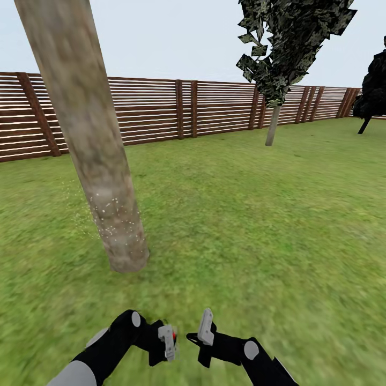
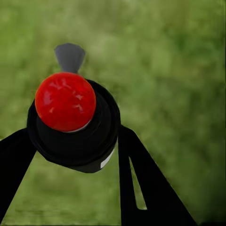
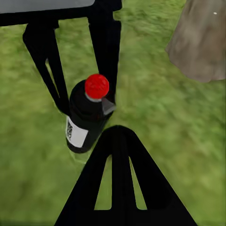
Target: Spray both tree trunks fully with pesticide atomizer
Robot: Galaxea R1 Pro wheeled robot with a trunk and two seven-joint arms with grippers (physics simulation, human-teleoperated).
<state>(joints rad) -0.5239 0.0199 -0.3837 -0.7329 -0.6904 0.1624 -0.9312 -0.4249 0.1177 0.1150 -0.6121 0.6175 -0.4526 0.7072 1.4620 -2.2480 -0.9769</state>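
Left gripper (image 2: 70,155) clamps the atomizer (image 2: 73,122), low before the near trunk (image 1: 86,139). Right gripper (image 1: 201,335) beside it; can't tell if open, holds nothing. Specks (image 1: 110,214) only low on trunk. Risk: nozzle misaimed, upper trunk and far tree (image 1: 273,126) uncovered.

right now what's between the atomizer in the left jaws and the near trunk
Bare grass only, seen in the head view, between the atomizer in the left gripper and the near trunk.
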